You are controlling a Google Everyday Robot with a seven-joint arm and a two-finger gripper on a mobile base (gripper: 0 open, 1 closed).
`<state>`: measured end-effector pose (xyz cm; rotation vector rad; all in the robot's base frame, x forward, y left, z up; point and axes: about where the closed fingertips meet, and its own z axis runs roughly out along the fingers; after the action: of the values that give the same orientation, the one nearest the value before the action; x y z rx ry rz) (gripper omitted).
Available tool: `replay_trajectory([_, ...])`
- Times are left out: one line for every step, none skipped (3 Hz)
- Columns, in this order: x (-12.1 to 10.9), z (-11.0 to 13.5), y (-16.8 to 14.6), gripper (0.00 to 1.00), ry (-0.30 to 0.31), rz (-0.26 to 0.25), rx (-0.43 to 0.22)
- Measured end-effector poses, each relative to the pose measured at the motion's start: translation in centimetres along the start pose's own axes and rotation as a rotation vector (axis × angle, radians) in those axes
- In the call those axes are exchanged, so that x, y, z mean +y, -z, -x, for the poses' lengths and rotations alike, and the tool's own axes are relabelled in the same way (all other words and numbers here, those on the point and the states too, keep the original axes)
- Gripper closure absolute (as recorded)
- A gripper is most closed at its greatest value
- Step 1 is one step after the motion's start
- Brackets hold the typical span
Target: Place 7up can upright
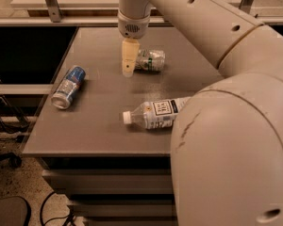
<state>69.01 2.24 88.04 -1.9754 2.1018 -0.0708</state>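
Gripper point(128, 70) hangs at the left end of the 7up can point(152, 60), which lies on its side toward the rear of the table point(92, 136). Open surface runs between the gripper and the blue can point(69, 86) near the left edge. The bottle point(154, 113) lies across the front centre. The arm point(226, 145) screens the table's right side.

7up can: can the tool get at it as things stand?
Probably yes. The tool hangs right at one end of the 7up can, which lies on its side, nothing between them; the blue-and-silver can and clear bottle lie well apart.
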Motion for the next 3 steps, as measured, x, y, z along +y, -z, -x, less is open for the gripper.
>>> replay_trajectory([0.2, -0.5, -1.2, 0.0, -0.027, 0.022, 0.008])
replay_trajectory([0.5, -1.2, -2.0, 0.0, -0.047, 0.041, 0.015])
replay_trajectory([0.7, -1.6, -2.6, 0.17, -0.056, 0.054, 0.016])
